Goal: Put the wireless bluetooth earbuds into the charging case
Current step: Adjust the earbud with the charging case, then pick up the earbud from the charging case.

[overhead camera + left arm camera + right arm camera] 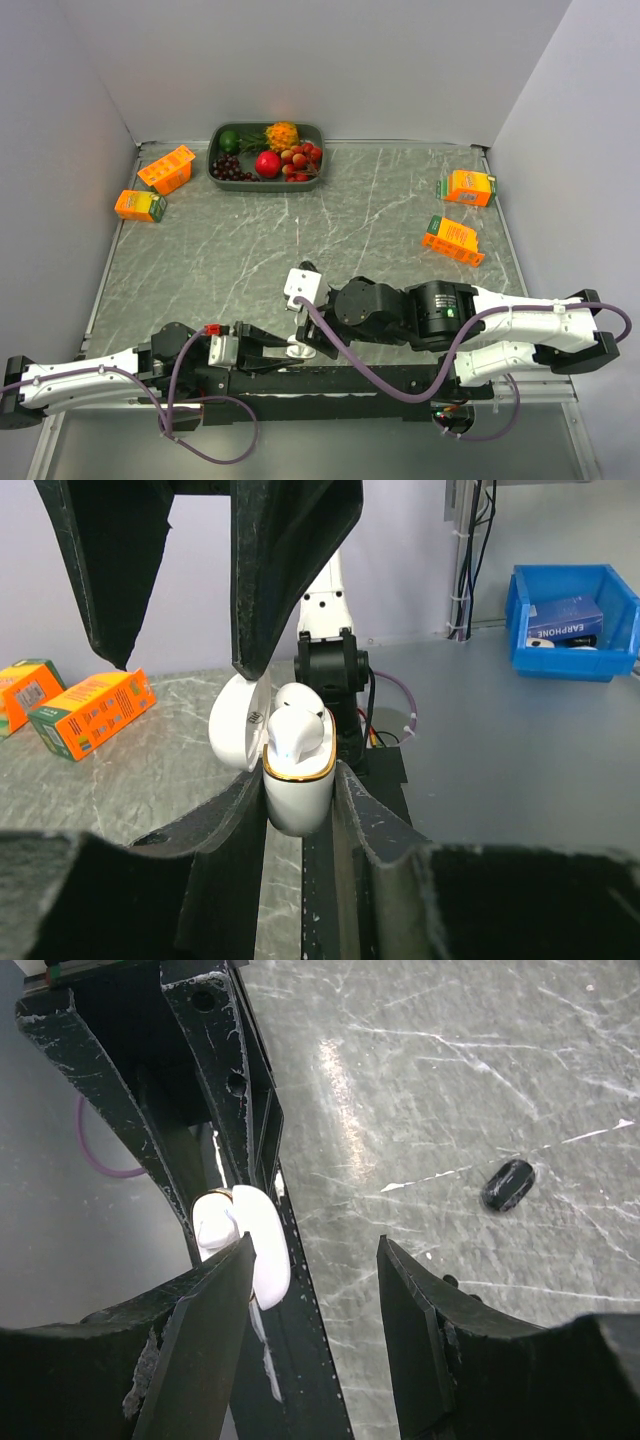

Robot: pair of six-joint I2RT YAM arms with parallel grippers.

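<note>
- Left wrist view: my left gripper [298, 776] is clamped on the charging case [296, 802], one finger on each side. The case is upright with its lid [235, 735] swung open.
- A white earbud [296, 730] sits in the case mouth. It looks proud of the gold rim, so I judge it not fully seated.
- The case hangs over the near edge of the table [450, 1060], about mid-width, above the black rail.
- My right gripper [315, 1250] has its fingers partly open and holds nothing. Its left finger is just beside the case; I can't tell if it touches.
- A black earbud [508, 1185] lies loose on the table, a little in from the near edge and well clear of my right fingers.
- Risks:
  - Right finger nudges the case, which could twist it in the left grip or pop the white bud out.
  - The case is at the table edge, so a bud that pops out could drop off the table.
  - Closing the lid on a proud bud could jam it or flick the bud out.
  - The black bud is tiny and glossy, so an off-centre pinch could make it skid away.
</note>
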